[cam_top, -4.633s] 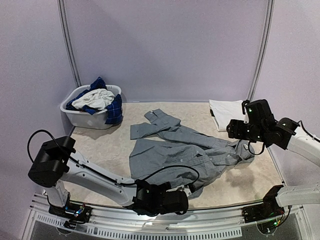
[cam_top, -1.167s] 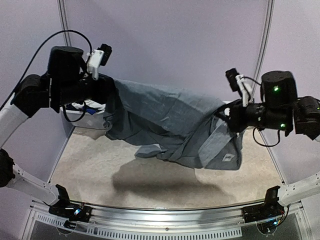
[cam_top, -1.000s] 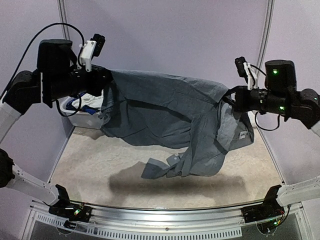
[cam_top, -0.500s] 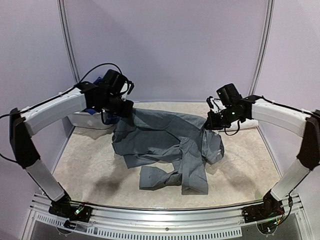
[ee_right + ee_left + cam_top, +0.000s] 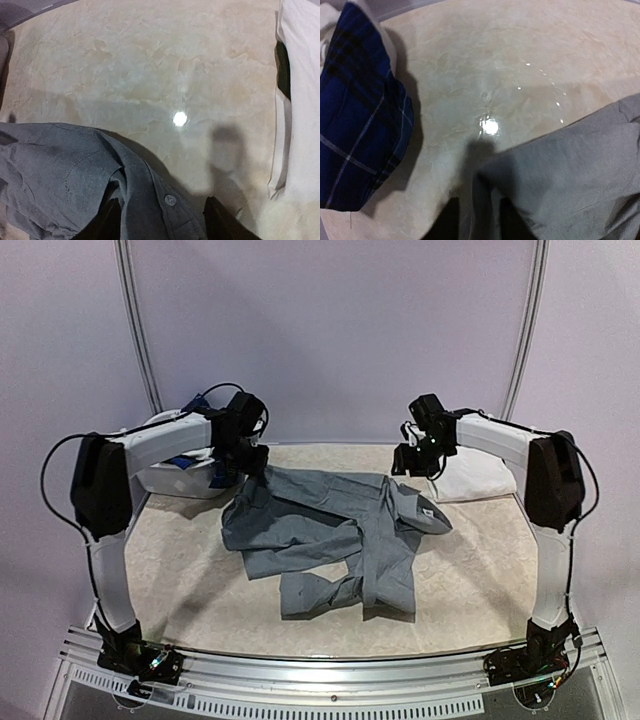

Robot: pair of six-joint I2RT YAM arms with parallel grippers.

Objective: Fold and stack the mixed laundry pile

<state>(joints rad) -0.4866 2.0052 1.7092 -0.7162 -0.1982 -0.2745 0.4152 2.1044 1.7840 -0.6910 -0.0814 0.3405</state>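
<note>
A grey buttoned shirt (image 5: 330,535) lies spread and rumpled on the middle of the table. My left gripper (image 5: 250,455) is low over its far left corner. In the left wrist view the left gripper (image 5: 477,220) has its jaws slightly parted, and a ridge of the grey shirt (image 5: 570,165) lies loose between them. My right gripper (image 5: 415,462) is over the shirt's far right corner. The right wrist view shows the right gripper (image 5: 165,222) open, with the button strip of the grey shirt (image 5: 60,170) lying between the fingers. More laundry sits in the basket.
A white basket (image 5: 165,480) stands at the back left, a blue plaid piece (image 5: 355,125) hanging over its rim beside my left gripper. A folded white garment (image 5: 470,475) lies at the back right, and that white garment (image 5: 300,100) is just right of my right gripper.
A second ago both grippers held the grey shirt stretched in the air. They swung it down to the far side of the table, and both jaws have parted.
</note>
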